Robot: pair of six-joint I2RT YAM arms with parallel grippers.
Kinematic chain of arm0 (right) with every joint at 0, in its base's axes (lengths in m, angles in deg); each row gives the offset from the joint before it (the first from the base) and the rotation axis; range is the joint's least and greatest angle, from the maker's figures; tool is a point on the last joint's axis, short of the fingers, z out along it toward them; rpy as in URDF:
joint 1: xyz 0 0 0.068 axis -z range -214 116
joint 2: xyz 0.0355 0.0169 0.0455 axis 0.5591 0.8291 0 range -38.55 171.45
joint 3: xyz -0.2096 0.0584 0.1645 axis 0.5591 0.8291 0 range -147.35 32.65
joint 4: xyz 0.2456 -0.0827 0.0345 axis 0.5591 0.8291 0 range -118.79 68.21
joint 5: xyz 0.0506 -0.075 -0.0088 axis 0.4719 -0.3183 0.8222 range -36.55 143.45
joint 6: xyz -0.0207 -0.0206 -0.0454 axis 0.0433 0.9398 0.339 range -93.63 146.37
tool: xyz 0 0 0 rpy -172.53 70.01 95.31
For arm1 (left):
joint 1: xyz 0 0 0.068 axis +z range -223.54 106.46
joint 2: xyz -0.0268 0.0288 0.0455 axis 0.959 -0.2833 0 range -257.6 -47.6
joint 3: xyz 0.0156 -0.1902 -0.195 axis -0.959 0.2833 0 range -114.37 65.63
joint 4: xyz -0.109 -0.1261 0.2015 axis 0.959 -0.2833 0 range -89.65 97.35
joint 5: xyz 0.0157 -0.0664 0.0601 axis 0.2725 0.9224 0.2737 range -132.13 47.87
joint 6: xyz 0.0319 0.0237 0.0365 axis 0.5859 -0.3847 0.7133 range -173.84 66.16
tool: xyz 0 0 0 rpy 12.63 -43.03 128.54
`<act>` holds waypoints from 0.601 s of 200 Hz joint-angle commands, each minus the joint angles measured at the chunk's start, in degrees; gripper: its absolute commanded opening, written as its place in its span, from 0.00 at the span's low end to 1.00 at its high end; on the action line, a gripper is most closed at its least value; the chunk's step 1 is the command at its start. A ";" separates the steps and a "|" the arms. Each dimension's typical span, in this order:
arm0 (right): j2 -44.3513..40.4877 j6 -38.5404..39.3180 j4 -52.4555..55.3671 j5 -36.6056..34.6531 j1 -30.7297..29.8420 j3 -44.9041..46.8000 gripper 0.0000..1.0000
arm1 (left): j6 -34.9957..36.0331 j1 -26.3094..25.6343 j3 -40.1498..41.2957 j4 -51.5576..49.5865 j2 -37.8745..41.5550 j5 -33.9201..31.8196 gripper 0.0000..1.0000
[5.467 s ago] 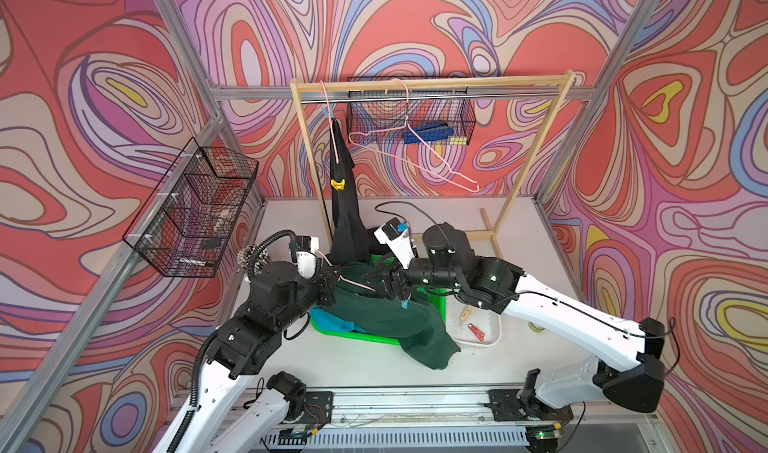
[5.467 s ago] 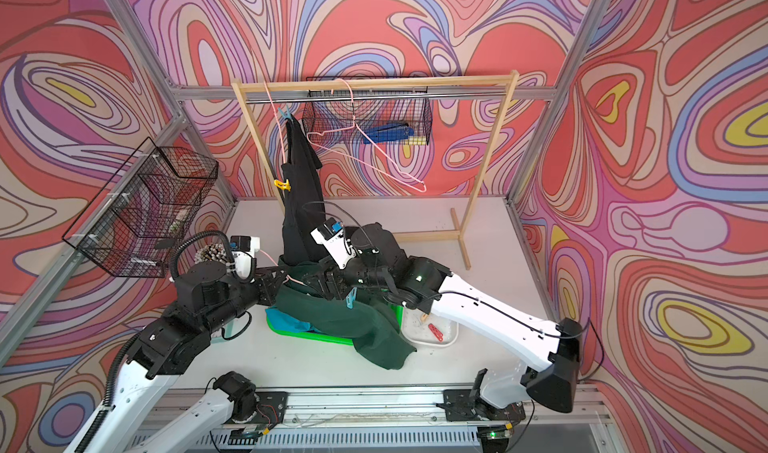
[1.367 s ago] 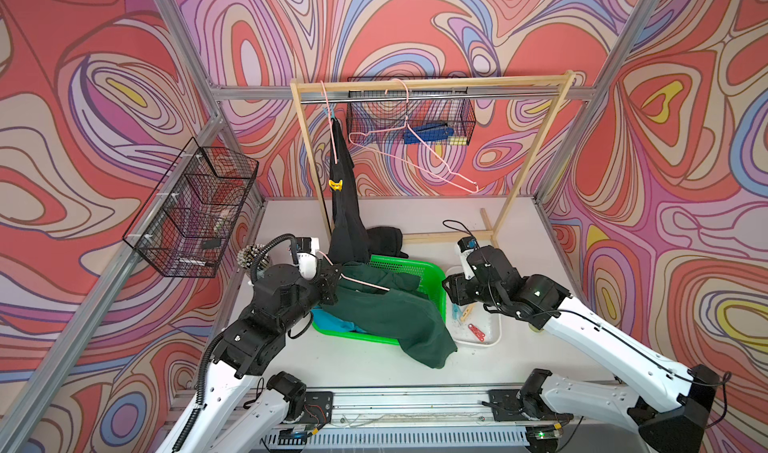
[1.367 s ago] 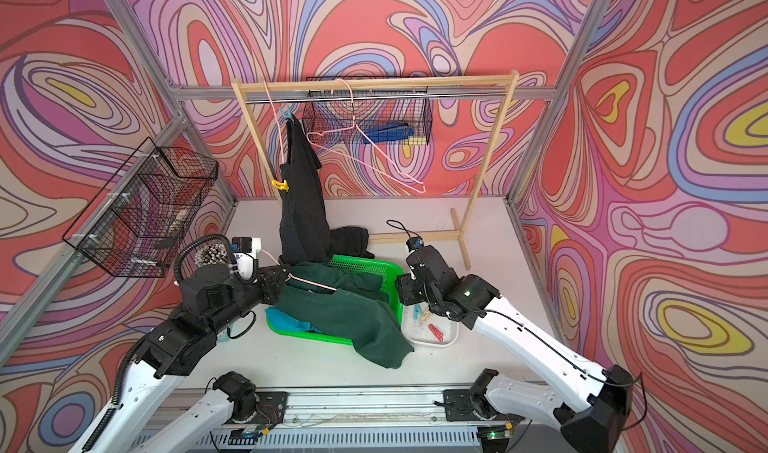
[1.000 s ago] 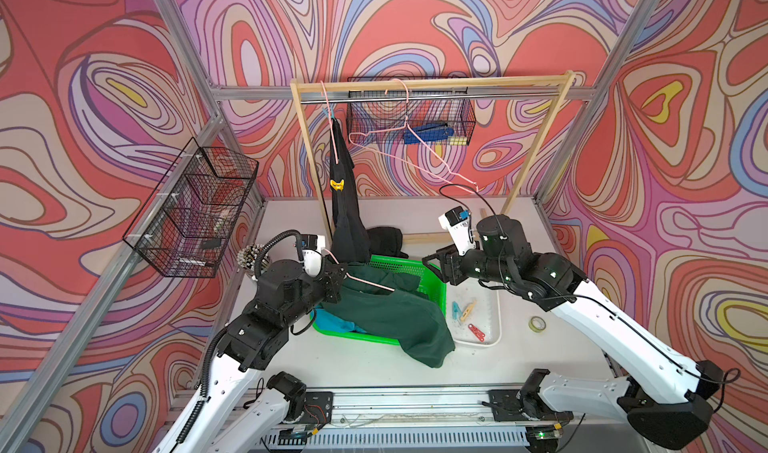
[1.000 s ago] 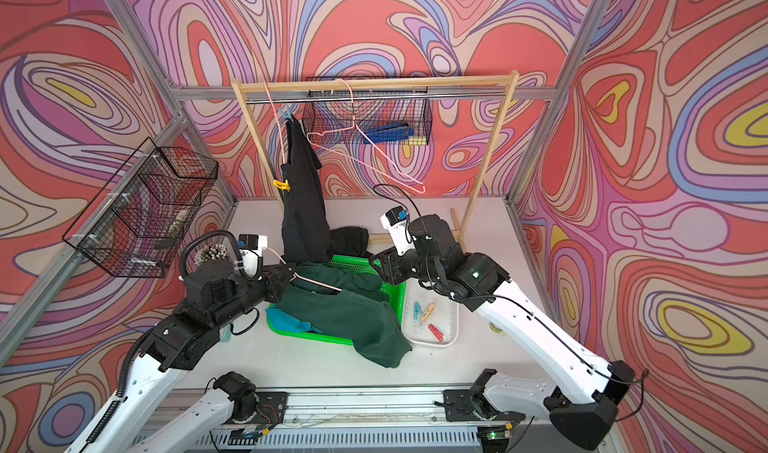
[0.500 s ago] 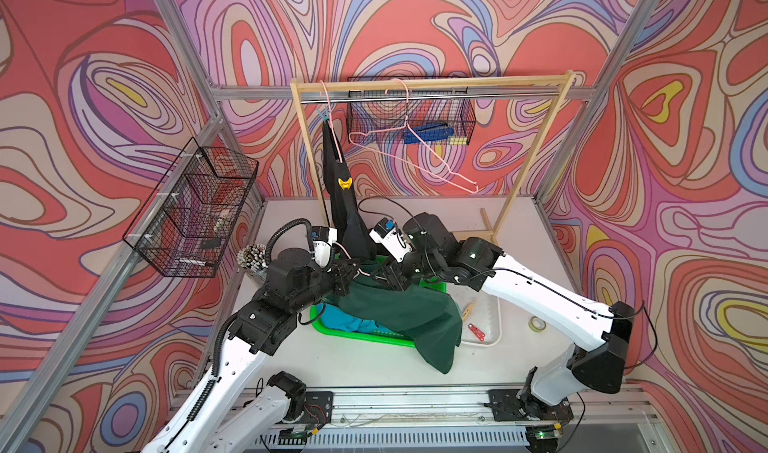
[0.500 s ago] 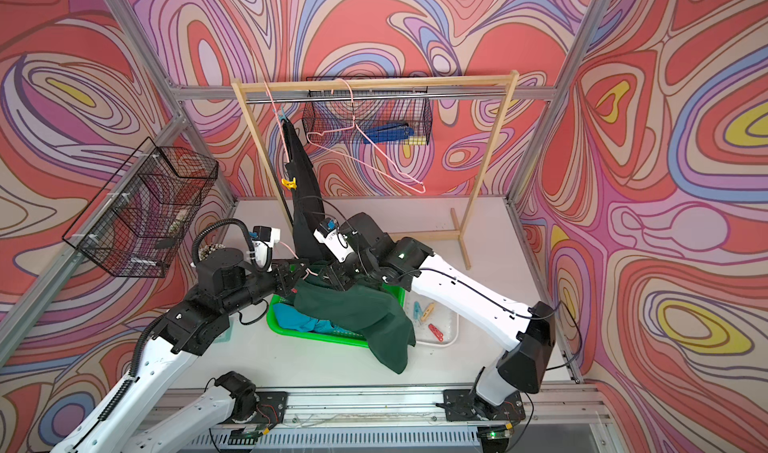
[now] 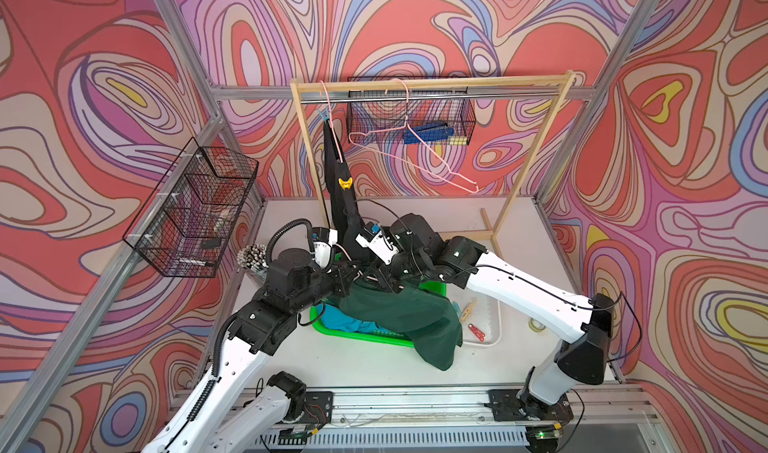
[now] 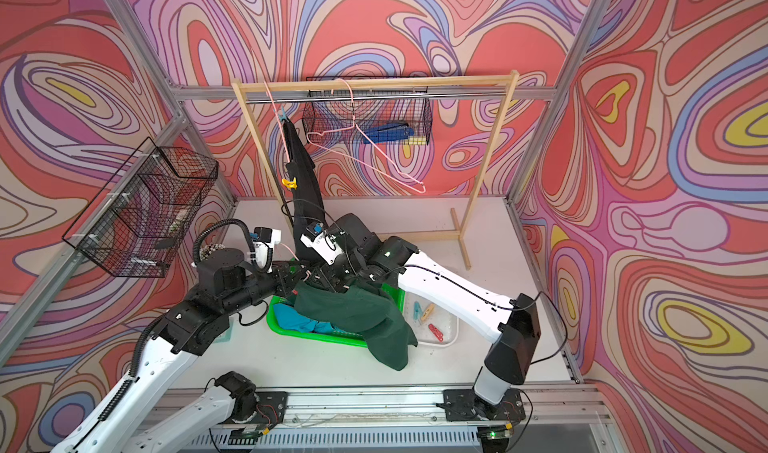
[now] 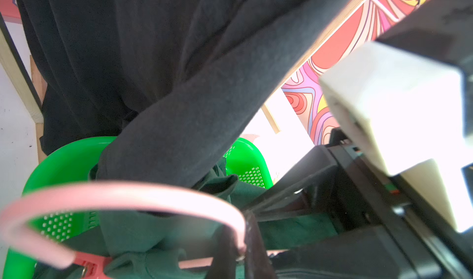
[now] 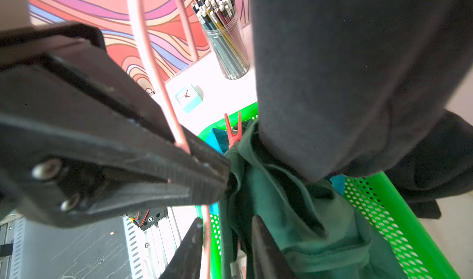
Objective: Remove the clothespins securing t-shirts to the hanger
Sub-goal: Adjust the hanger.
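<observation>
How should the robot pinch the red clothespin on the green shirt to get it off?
Pinch the red clothespin by its two spread legs, the ends that stick out away from the dark green t-shirt. Come in from that free end and press on both outer sides. Its mouth bites the cloth edge, so squeezing the legs together should open it.

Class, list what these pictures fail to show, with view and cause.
Turquoise t-shirt: both top views, mostly buried under the dark green t-shirt.
Right gripper: right wrist view, cloth and the frame edge hide any grip.
Red clothespin: left wrist view, blurred, cropped by the edge.
</observation>
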 commanded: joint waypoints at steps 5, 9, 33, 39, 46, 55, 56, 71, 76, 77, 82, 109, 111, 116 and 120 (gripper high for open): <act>1.24 -0.22 -1.24 1.34 -0.81 -0.61 0.30 | -1.18 -0.10 -1.88 1.64 1.58 1.00 0.00; 1.31 -0.31 -1.56 1.47 -0.82 -0.55 0.29 | -1.18 -0.04 -1.88 1.64 1.65 1.16 0.00; 1.75 -0.60 -2.99 3.06 -0.86 -0.29 0.22 | -1.51 -0.09 -1.29 1.84 2.33 1.37 0.00; 1.92 -0.59 -3.21 3.22 -0.88 -0.39 0.19 | -1.53 -0.04 -1.14 1.82 2.61 1.26 0.00; 2.18 -0.59 -3.14 3.24 -0.85 -0.57 0.17 | -1.60 -0.04 -0.93 1.90 2.94 1.18 0.00; 2.59 -0.49 -3.01 3.19 -0.89 -0.78 0.15 | -1.84 -0.04 -0.58 1.99 3.40 0.83 0.00; 2.62 -0.41 -3.01 3.20 -0.87 -0.79 0.15 | -1.86 -0.04 -0.57 2.03 3.46 0.78 0.00; 3.46 -0.23 -2.88 3.38 -0.85 -1.22 0.14 | -2.42 -0.05 -0.21 2.43 3.94 1.04 0.00; 3.83 -0.12 -2.83 3.48 -0.85 -1.51 0.14 | -2.56 -0.04 -0.27 2.54 3.96 1.12 0.00; 3.90 -0.09 -2.83 3.56 -0.85 -1.60 0.14 | -2.57 -0.09 -0.28 2.57 3.96 1.15 0.00; 4.25 0.02 -2.75 3.73 -0.87 -1.86 0.14 | -2.76 -0.04 -0.21 2.63 3.88 1.32 0.00; 5.29 0.64 -2.61 4.25 -0.90 -2.84 0.09 | -3.08 -0.06 -0.86 2.03 3.04 2.14 0.00; 5.29 0.71 -2.58 4.25 -0.92 -2.81 0.08 | -3.04 -0.05 -0.94 1.93 3.01 2.14 0.00; 5.28 0.94 -2.63 4.25 -0.89 -2.66 0.04 | -3.10 -0.10 -1.08 1.55 3.00 1.89 0.00; 5.29 1.01 -2.85 4.25 -0.91 -2.37 0.03 | -3.02 -0.04 -1.21 1.24 3.00 1.63 0.00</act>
